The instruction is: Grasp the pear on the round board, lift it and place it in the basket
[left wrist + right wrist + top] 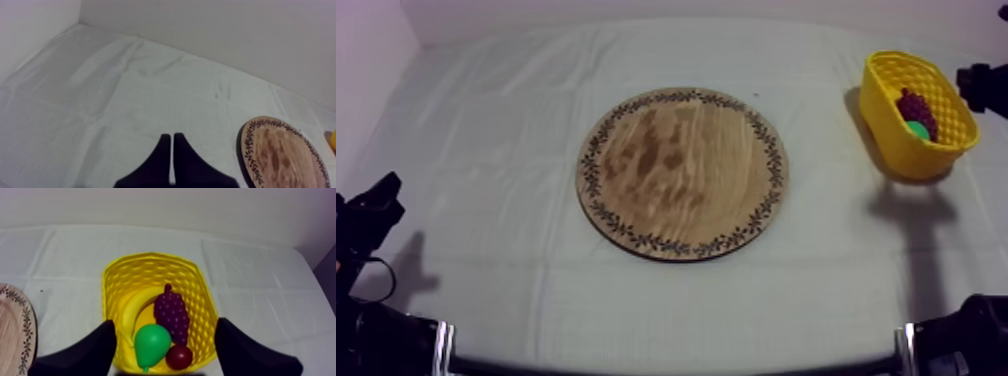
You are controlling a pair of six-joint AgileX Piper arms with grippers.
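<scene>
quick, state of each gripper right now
left gripper: closed, holding nothing
right gripper: open, empty, above the yellow basket

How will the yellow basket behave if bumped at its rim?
Basket likely slides on the cloth: its lattice walls look thin and light. Tall sides, so a high bump may tip it. Pear and grapes inside add ballast.

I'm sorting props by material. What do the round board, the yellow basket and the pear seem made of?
Round board: wood, matt; grain and brown blotches show, with a dark leaf pattern round the rim. Yellow basket: probably moulded plastic; even colour, lattice walls. Pear: likely smooth plastic; even green with a faint sheen.
</scene>
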